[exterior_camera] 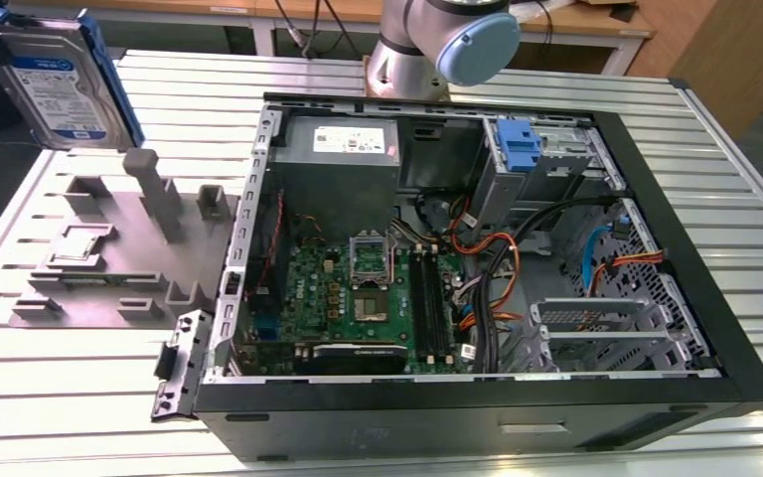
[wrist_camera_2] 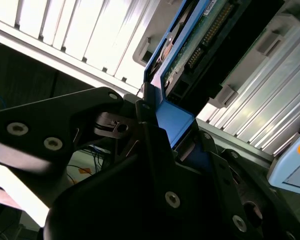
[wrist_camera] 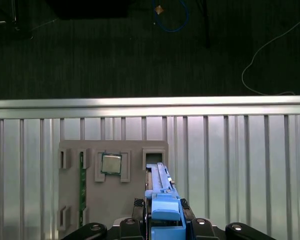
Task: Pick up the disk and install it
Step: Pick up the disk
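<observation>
The disk (exterior_camera: pixel 61 84) is up in the air, well off to the exterior view's left of the open computer case (exterior_camera: pixel 488 422). Its label faces us. A grey holder tray (exterior_camera: pixel 103 258) lies on the table (exterior_camera: pixel 64 407), just beside the case on that same side. In the second wrist view the end effector (wrist_camera_2: pixel 172 127) is clenched on the disk's blue rail. In the first wrist view a square chip (wrist_camera: pixel 110 163) sits in the tray. Inside the case are a green board (exterior_camera: pixel 355 288) and a blue bracket (exterior_camera: pixel 524 149) near the far wall.
</observation>
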### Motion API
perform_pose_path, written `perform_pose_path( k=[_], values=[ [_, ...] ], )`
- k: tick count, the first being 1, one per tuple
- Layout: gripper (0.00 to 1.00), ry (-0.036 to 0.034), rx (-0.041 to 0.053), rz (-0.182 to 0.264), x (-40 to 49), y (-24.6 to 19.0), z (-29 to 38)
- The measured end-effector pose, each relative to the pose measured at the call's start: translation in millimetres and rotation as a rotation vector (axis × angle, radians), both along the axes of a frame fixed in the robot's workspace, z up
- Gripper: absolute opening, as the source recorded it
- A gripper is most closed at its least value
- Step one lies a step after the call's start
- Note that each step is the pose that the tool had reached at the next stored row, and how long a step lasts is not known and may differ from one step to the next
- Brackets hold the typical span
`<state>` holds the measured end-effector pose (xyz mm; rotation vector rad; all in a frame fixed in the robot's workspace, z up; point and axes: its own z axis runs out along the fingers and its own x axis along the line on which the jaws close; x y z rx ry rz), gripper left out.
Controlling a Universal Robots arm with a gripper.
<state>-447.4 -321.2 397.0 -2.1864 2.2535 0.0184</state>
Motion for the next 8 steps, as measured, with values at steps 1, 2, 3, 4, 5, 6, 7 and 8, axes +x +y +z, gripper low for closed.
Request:
perform_pose_path(
  k=[1, 2, 3, 4, 5, 6, 7, 8],
  values=[
    [0.37, 0.0000, 0.0001, 0.000, 0.0, 0.0, 0.9],
    [0.37, 0.0000, 0.0000, 0.000, 0.0, 0.0, 1.8],
    [0.37, 0.0001, 0.0000, 0.000, 0.0, 0.0, 3.0],
    [0.37, 0.0001, 0.0000, 0.000, 0.0, 0.0, 4.1],
    [0.37, -0.0001, 0.0000, 0.000, 0.0, 0.0, 5.1],
    [0.37, -0.0001, 0.0000, 0.000, 0.0, 0.0, 6.1],
    [0.37, 0.0000, 0.0000, 0.000, 0.0, 0.0, 7.2],
    [0.37, -0.0001, 0.0000, 0.000, 0.0, 0.0, 8.2]
  ],
)
